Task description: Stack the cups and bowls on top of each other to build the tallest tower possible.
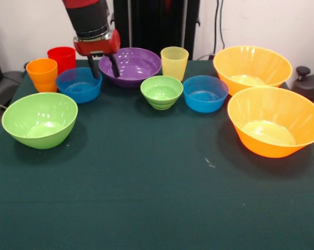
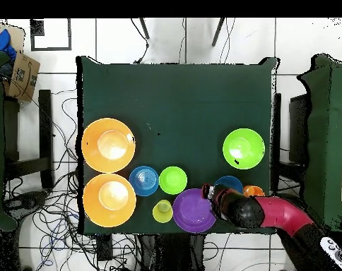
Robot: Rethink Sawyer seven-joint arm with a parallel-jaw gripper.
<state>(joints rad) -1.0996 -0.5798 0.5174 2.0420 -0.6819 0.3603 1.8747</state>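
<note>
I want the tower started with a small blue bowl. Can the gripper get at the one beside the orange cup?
Probably yes: the gripper hangs open just above the blue bowl's rim, nothing between them, though the purple bowl sits close alongside.

The front view looks from across the bench [image 1: 146,198] toward the robot, fairly close and angled downward, with the arm entering at the top. The overhead view looks straight down from well above, robot arm at the lower right, taking in the floor around. Both share the whole bench [image 2: 181,99] top.
</note>
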